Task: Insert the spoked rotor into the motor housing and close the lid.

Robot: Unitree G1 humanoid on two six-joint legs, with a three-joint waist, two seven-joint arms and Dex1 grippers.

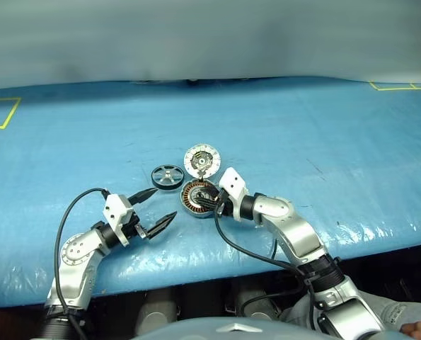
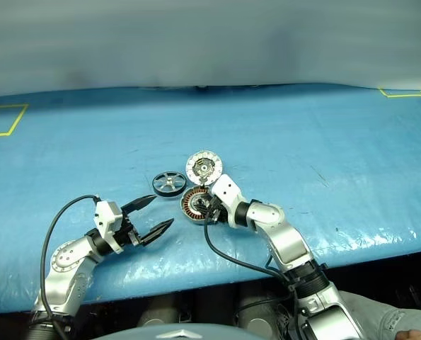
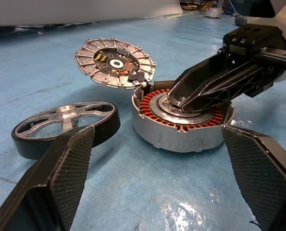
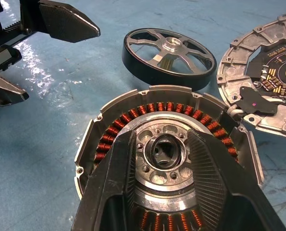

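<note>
Resting over the motor housing, the right pincer has its two fingers a little apart, one on each side of the middle hub, gripping nothing, maybe to steady the cup. The left pincer waits wide open and empty nearby. The spoked rotor lies flat just beside the housing, not yet in. The lid is tipped open behind. The blue counter has lots of free room.

Beside the right gripper's matt black ribbed plastic fingers, the round cast-metal motor housing shows glossy copper windings; the dark-rimmed spoked rotor has brushed silvery spokes.
</note>
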